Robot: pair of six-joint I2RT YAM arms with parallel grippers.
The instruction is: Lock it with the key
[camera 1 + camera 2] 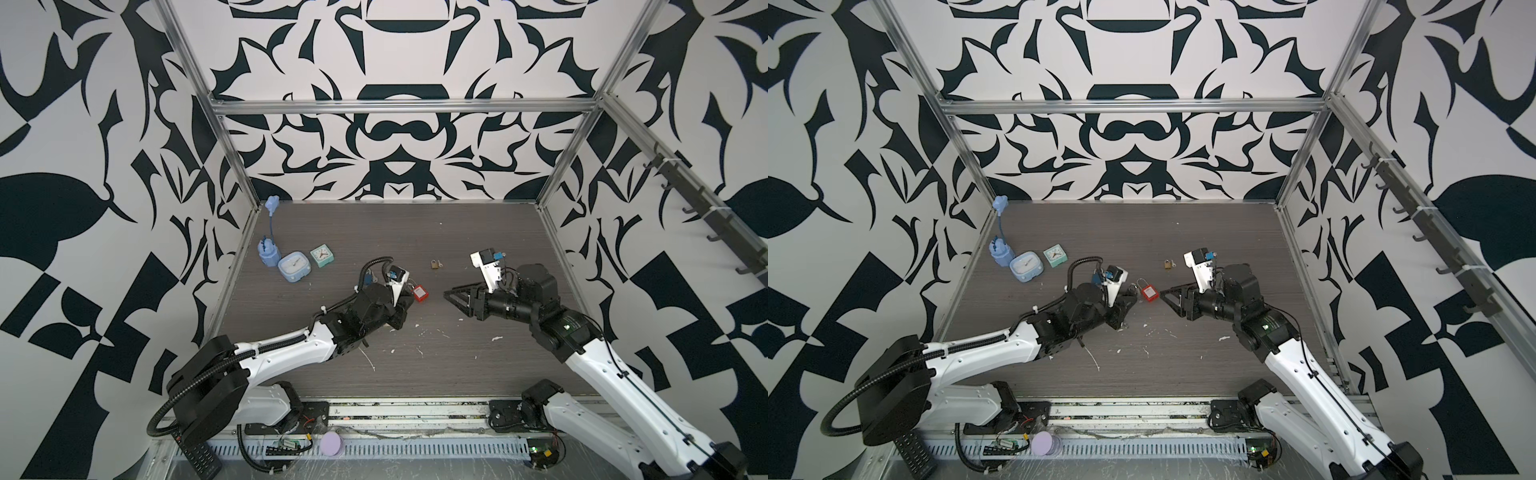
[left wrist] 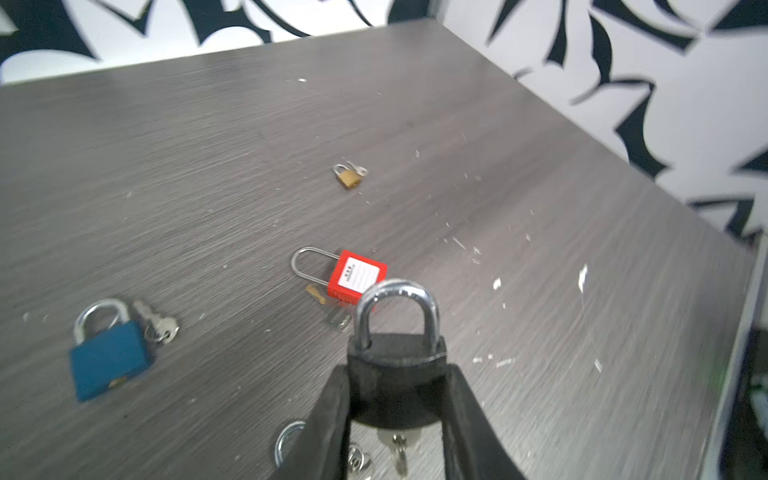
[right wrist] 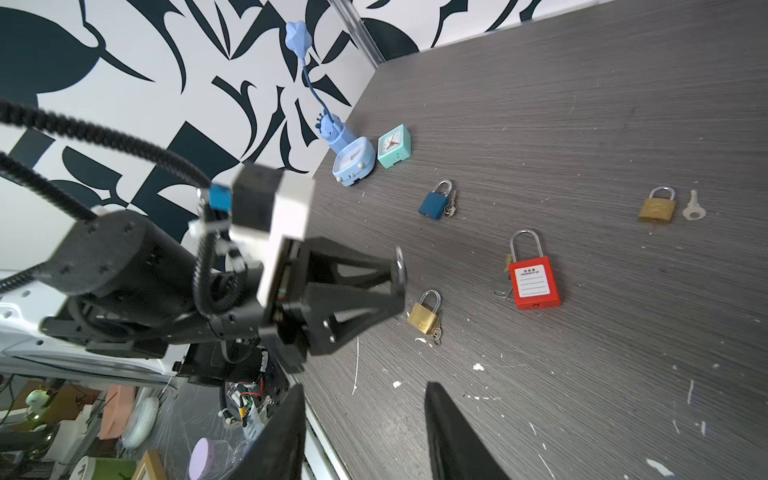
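While clamping the black padlock point(image 2: 397, 365) by its body, holds it in the left tool point(image 3: 398, 286) near the middle of the table point(image 2: 208, 166), seemingly lifted clear of the surface, with a red padlock point(image 2: 357, 276) and a brass padlock point(image 3: 424, 316) lying close by. Shows, in the left wrist view, both legs of the steel shackle sunk into the body and a key point(image 2: 400, 451) hanging beneath, apparently in the keyhole. Cannot tell whether turned to the locked position. Stands off on the side of the right edge with the right tool point(image 3: 365, 388): jaws parted, nothing between them, tips aimed at the left tool across a clear gap. Reads, as a judgement, as the step at the key itself: lock presented and steadied, shackle home, key in place but not gripped. Calls next for bringing the right tool in under the padlock, pinching the small key head squarely, and twisting about the keyhole's axis, with the left grip firm enough not to let the body spin. Demands a slow approach: little room between the two tools, and easy to drag the key out instead of turning it.
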